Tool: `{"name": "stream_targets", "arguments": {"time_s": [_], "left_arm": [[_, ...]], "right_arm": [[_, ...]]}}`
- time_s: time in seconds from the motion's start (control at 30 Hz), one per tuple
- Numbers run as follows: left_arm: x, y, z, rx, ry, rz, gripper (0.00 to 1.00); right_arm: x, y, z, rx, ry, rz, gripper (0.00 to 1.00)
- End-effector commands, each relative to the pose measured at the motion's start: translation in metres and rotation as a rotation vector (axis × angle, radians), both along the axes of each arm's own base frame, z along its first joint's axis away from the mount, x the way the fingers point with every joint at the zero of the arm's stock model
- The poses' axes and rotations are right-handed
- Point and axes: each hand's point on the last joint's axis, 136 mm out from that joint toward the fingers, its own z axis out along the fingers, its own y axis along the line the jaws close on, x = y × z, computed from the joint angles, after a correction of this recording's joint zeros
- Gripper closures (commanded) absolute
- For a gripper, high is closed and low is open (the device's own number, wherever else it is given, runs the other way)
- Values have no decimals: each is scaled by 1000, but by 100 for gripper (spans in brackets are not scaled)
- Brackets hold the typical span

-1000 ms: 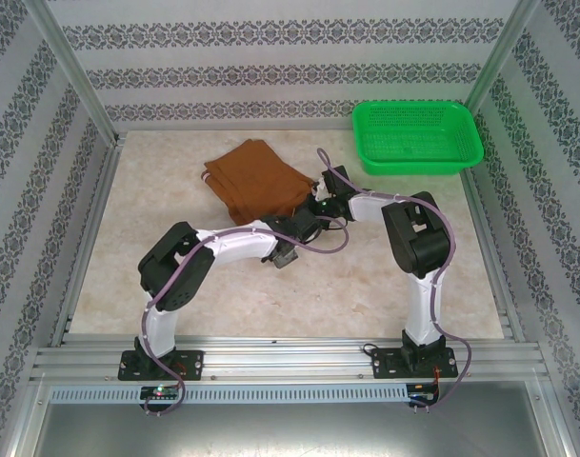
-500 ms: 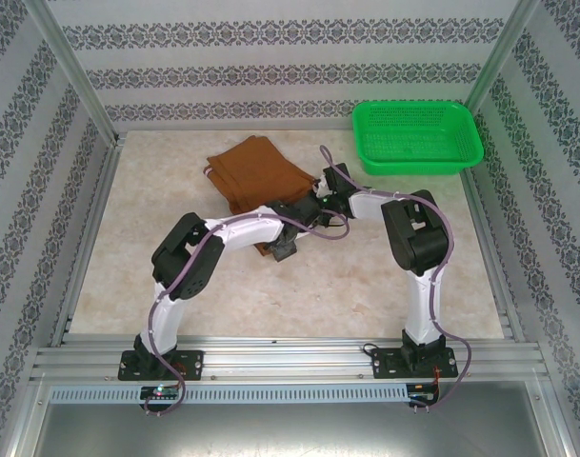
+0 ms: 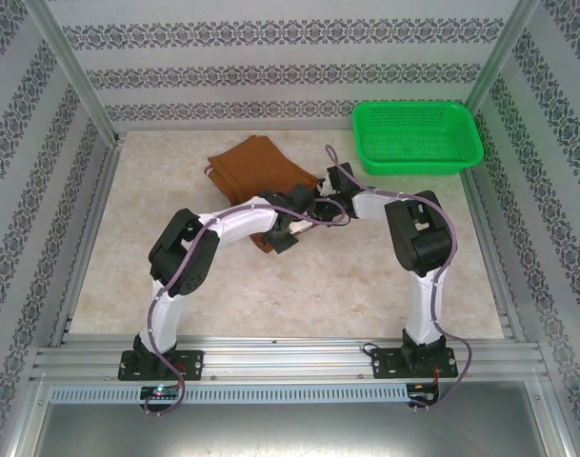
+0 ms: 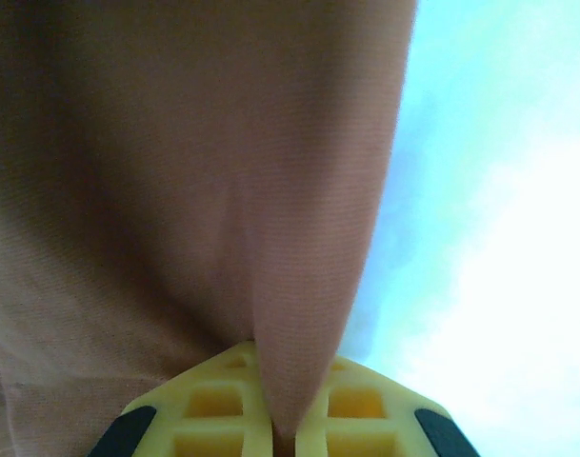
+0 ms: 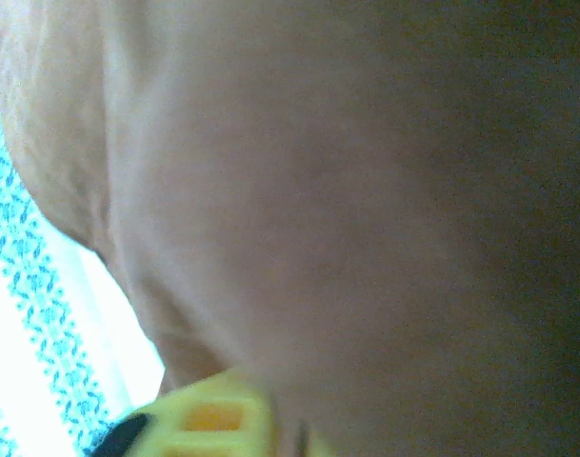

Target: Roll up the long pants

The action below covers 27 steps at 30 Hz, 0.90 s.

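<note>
Top external view: the counter (image 3: pixel 366 286) is a pale marbled surface enclosed by patterned walls. The left arm (image 3: pixel 190 252) and the right arm (image 3: pixel 418 238) both reach inward and meet near the middle of the counter. The long pants (image 3: pixel 256 176) lie folded in a rust-brown stack at the far centre-left of the counter, with the near-right corner under the two wrists. A green mesh basket (image 3: pixel 418 169) stands at the far right, apart from the cloth.

The left end effector (image 3: pixel 282 233) sits at the near edge of the stack, and the right end effector (image 3: pixel 318 205) is just beside it, at the right-hand edge of the stack.

Left wrist view: the left end effector (image 4: pixel 282 376) is closed, with its yellow fingers (image 4: pixel 218 400) pinching a ridge of the long pants (image 4: pixel 175 190) that rises from between them.

Right wrist view: the long pants (image 5: pixel 366 238) press close against the lens. One yellow finger (image 5: pixel 209 414) of the right end effector is visible at the lower edge, beside the cloth. This end effector is nearly closed.
</note>
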Motion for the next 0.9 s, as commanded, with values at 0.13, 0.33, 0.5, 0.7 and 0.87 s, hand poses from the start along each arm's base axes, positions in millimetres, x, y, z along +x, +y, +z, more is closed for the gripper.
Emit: {"name": "stream_targets", "arguments": {"time_s": [0.13, 0.33, 0.5, 0.7, 0.87], "left_arm": [[-63, -36, 24, -340, 317, 70, 100], [-75, -49, 61, -563, 459, 83, 100], [-62, -56, 110, -890, 571, 141, 100], [-32, -39, 141, -1143, 636, 270, 100], [-13, -20, 126, -1193, 732, 446, 100]], "right_arm": [[8, -53, 42, -82, -90, -87, 64], [6, -70, 88, -70, -195, -117, 58], [-4, -81, 112, -112, -254, -122, 56], [-14, -85, 125, -134, -284, -123, 56], [-14, -76, 116, -133, -262, -92, 56]]}}
